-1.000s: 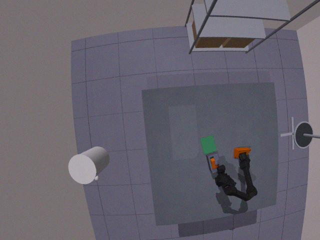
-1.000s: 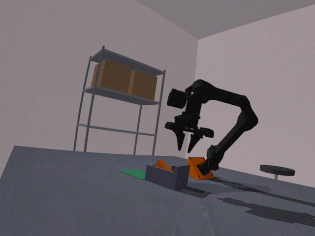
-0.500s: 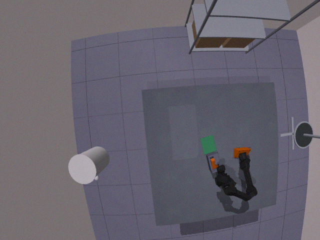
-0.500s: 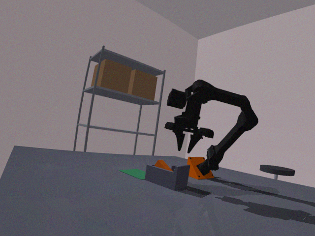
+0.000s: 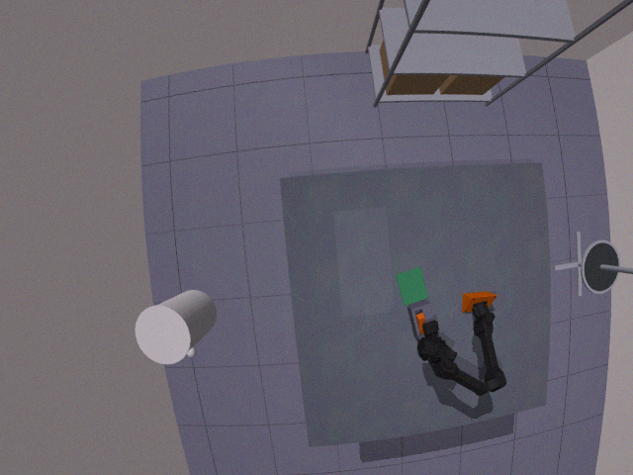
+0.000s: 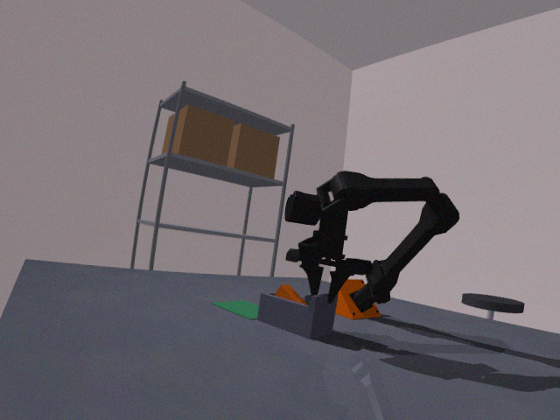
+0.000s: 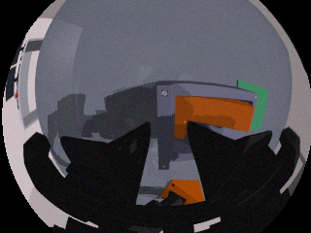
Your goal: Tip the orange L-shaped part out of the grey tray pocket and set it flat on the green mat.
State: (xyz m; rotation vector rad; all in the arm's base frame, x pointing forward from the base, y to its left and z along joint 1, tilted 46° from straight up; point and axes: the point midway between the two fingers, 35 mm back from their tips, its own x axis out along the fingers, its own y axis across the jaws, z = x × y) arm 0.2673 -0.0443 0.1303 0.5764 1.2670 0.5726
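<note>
The orange L-shaped part sits tilted in the grey tray. Its end toward the green mat stands above the tray's wall; its L-shaped end is low, near my fingers. My gripper is partly open and empty, pointing down at the tray end away from the mat. In the wrist view the right fingertip overlaps the L-shaped end; whether it touches is unclear. The arm hides the fingertips in the top view.
The arm's orange base bracket stands beside the tray. The mat lies close against the tray's far end. A shelf with brown boxes and a round stool stand beyond the table.
</note>
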